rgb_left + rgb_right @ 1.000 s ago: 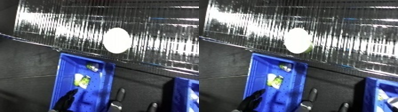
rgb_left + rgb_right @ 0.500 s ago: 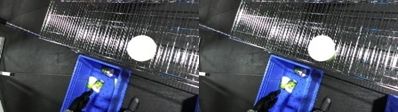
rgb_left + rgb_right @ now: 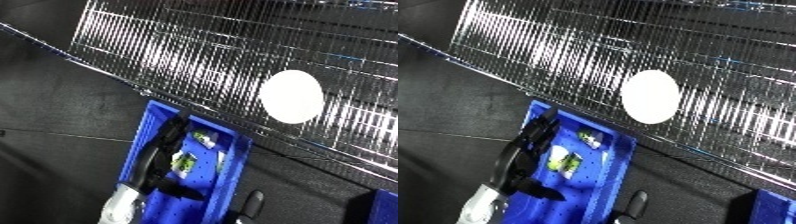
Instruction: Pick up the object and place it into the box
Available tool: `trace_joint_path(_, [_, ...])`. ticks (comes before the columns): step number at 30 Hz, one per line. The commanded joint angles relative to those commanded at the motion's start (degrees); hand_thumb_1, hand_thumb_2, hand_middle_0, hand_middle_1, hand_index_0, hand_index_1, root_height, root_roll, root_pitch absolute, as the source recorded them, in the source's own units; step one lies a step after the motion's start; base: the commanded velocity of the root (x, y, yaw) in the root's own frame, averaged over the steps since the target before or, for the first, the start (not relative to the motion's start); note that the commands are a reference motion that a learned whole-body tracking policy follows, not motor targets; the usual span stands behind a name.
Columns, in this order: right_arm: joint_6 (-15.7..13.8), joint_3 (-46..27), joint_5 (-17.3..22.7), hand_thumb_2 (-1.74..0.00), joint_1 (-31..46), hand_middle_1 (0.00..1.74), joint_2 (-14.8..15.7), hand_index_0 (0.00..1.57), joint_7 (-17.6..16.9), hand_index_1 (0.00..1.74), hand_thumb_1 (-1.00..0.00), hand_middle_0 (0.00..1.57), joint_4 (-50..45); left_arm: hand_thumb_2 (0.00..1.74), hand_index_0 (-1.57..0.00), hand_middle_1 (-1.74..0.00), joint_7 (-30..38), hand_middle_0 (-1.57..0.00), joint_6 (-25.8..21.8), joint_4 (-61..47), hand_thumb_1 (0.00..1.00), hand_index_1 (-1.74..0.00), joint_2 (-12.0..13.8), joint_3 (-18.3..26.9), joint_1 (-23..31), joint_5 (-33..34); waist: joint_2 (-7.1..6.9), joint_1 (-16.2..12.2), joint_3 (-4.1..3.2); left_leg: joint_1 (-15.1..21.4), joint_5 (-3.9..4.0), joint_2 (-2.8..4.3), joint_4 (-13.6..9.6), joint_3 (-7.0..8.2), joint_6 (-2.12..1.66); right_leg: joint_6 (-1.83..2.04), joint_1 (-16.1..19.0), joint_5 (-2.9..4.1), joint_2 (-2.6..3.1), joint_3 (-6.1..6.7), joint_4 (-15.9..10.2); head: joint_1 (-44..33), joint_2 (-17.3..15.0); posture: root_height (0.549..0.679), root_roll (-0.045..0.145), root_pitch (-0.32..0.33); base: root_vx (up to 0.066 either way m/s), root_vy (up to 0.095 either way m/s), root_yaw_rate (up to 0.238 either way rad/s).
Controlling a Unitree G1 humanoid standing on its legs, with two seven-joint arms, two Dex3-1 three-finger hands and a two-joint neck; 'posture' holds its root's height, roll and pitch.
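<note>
Dark floor below a shiny wire-mesh wall (image 3: pixel 222 75). At left, left hand (image 3: pixel 164 150) reaching over blue plastic bin (image 3: pixel 233 165), fingers extended, holding nothing. Small yellow-green packet (image 3: pixel 185 161) lying inside, just beside. Grasp or release: unclear. Right hand (image 3: pixel 636 202) low, fingers unreadable.

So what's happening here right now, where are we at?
The robot's left hand is reaching over the blue bin, its fingers stretched to the bin's far rim. Inside the bin lie a couple of small items, one yellow-green; the hand seems to be beside them, though I cannot tell if it touches them. The right hand shows only as dark fingers at the lower edge, right of the bin. Behind stands a shiny wire rack with a white disc on it.
</note>
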Motion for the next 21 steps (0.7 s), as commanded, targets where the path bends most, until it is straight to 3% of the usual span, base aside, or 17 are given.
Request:
trace_joint_path(12, [-0.1, -1.9, 3.3, 0.0, 2.0, 0.0, -0.1, 0.0, 1.6, 0.0, 0.0, 0.0, 0.5, 0.0, 0.0, 0.0, -1.4, 0.0, -0.9, -14.1, 0.0, 0.0, 0.4, 1.8, 0.8, -1.9, -0.73, 1.0, 0.0, -0.3, -0.79, -0.78, 0.8, -0.32, 0.1, 0.07, 0.5, 0.47, -0.37, -0.69, -0.3, 4.3, -1.1, 0.646, 0.032, 0.061, 0.03, -0.021, 0.044])
trace_joint_path(21, [0.8, -1.8, 3.8, 0.0, 1.8, 0.0, 0.5, 0.0, 2.6, 0.0, 0.0, 0.0, 0.7, 0.0, 0.0, 0.0, -0.3, 0.0, -1.6, -16.5, 0.0, 0.0, 0.2, 1.5, -1.5, 0.2, -1.1, 0.2, 0.0, -0.8, -1.38, -0.79, 1.8, 0.0, 0.33, 0.19, -0.2, 0.55, 0.13, 0.01, 0.3, 3.5, -0.5, 0.645, 0.028, 0.062, 0.019, -0.004, -0.047])
